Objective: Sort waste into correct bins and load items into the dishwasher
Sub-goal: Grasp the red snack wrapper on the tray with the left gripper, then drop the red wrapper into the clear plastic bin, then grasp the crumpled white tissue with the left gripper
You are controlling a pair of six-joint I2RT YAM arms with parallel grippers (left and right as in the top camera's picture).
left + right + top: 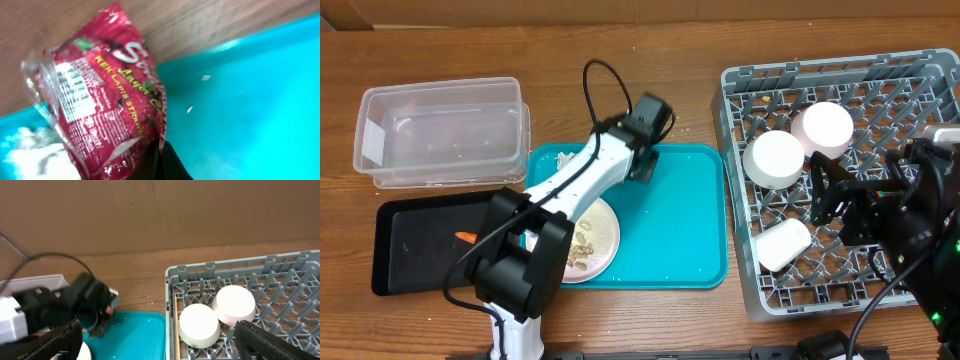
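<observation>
My left gripper (158,162) is shut on a corner of the red crinkled snack wrapper (100,90) at the far edge of the teal tray (680,230). A crumpled white tissue (30,157) lies beside the wrapper. The grey dish rack (745,100) holds a white bowl (775,158), a pink bowl (823,127) and another white dish (783,245). A thin wooden chopstick (175,330) lies along the rack's left wall. My right gripper (830,202) is open and empty above the rack. A pale plate (605,235) with beige scraps sits on the teal tray.
The clear tub (440,135) stands at the back left. The black tray (410,250) lies in front of it with an orange carrot piece (466,237) in it. The left arm reaches across the teal tray and over the plate.
</observation>
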